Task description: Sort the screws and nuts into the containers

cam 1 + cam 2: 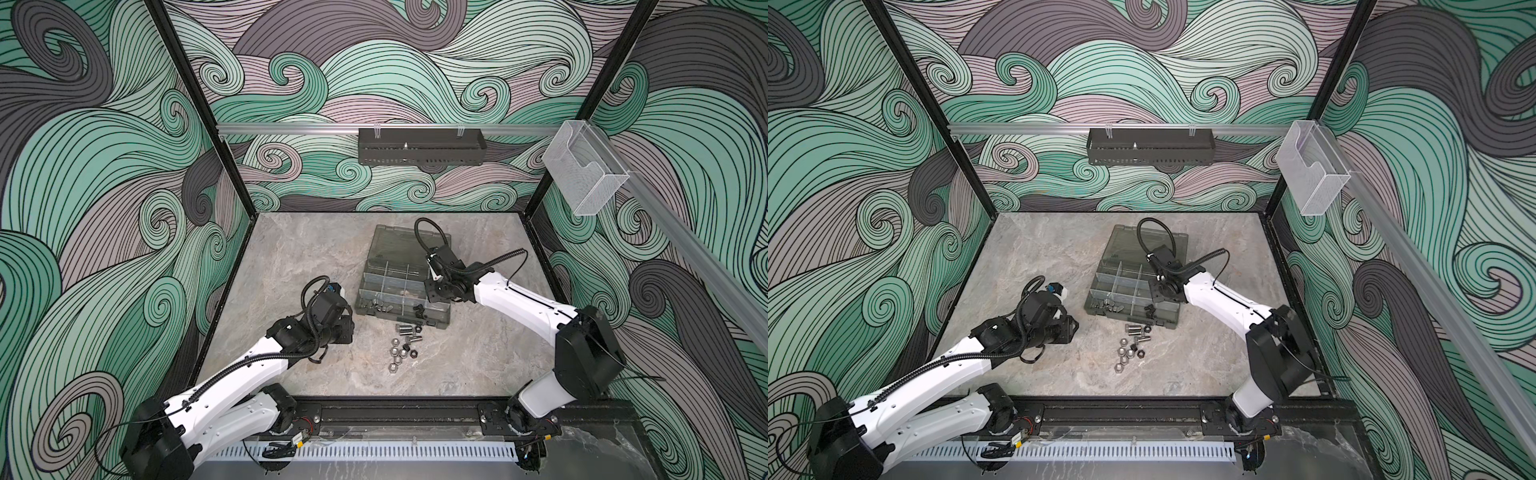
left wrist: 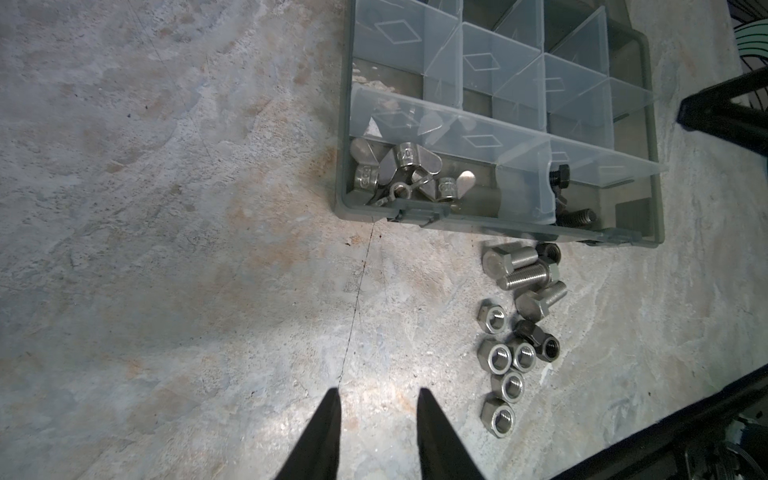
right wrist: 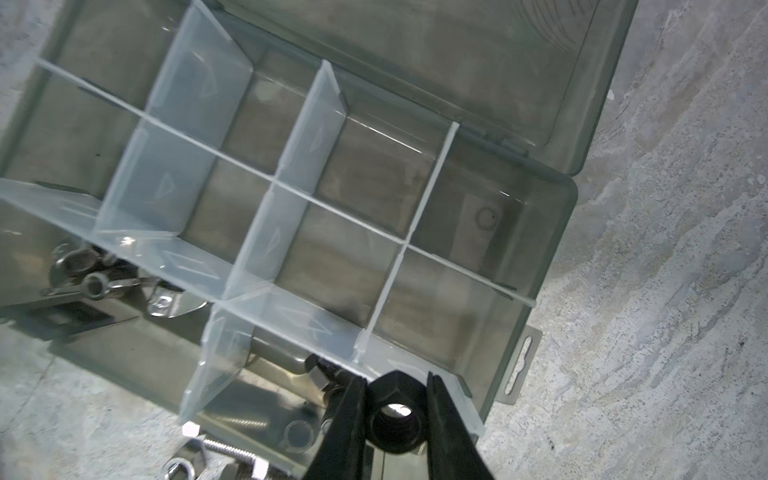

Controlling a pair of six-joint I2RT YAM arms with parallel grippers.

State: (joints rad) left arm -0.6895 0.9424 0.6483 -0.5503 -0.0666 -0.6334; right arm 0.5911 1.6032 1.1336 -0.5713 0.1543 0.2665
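A smoky grey organizer case (image 1: 376,274) (image 1: 1100,286) lies open mid-table, its containers split by clear dividers (image 3: 291,133). My right gripper (image 3: 394,382) (image 1: 432,293) is shut on a black nut (image 3: 395,415) above the case's near right compartments. On the table in front of the case lie silver screws (image 2: 523,270) (image 1: 409,331) and several silver nuts (image 2: 507,365) (image 1: 399,353), with black nuts (image 2: 540,340) among them. My left gripper (image 2: 377,392) (image 1: 349,328) hangs open and empty over bare table left of the nuts. Black screws (image 2: 559,178) lie in a front compartment.
Silver wing nuts (image 2: 407,166) fill the case's front-left compartment. The case lid (image 1: 399,241) lies open at the back. A black perforated tray (image 1: 419,147) and a white wire-mesh holder (image 1: 582,170) hang on the wall rails. The arms' base rail (image 1: 395,415) borders the table's front edge.
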